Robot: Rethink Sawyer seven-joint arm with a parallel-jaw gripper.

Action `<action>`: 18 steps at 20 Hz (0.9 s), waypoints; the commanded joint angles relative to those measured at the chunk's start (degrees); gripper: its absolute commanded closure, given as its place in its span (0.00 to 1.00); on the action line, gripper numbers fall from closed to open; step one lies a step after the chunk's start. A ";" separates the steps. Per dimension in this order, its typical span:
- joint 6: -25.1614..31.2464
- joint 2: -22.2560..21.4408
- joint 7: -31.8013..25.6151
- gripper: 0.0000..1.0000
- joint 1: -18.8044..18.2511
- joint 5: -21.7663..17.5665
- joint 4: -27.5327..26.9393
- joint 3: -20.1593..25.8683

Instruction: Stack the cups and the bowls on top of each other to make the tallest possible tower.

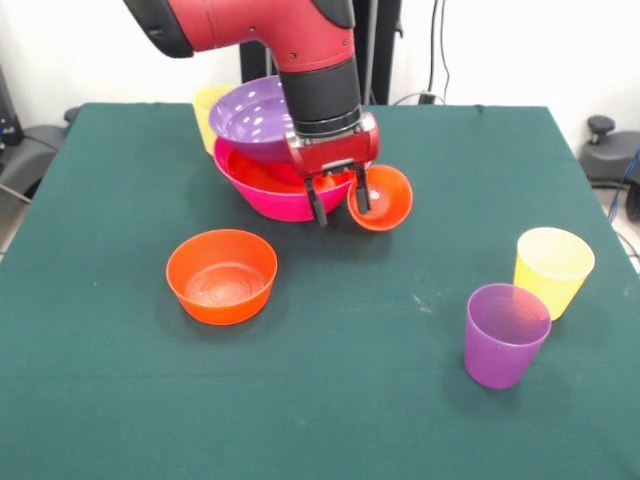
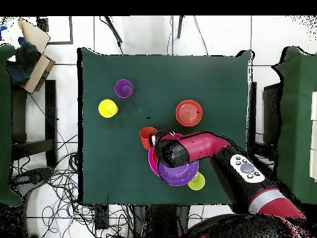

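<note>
Nearest me, the purple cup [image 1: 505,333] and a yellow cup [image 1: 553,268] stand on the desk [image 1: 100,400], the orange bowl [image 1: 221,275] to their left. Farther back, my fingers [image 1: 340,202] are open at the rim of the small bowl [image 1: 381,198], tilted. The tower [image 1: 268,150] sits just behind and left, so I judge I must lift that way.

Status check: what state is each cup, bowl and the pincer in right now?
Pincer: open at small orange plastic bowl's rim.
Small orange plastic bowl: tilted, beside the pink bowl.
Big pink plastic bowl: upright, holding the purple bowl.
Wide purple plastic bowl: tilted.
Wide orange plastic bowl: upright, empty.
Purple plastic cup: upright.
</note>
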 commanded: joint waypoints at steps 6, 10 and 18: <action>-3.10 0.53 7.69 0.00 2.48 1.72 7.82 -5.93; -1.59 -2.71 6.32 0.00 1.01 3.30 10.83 -4.67; 1.61 -6.68 3.59 0.00 -0.67 6.14 13.44 -2.42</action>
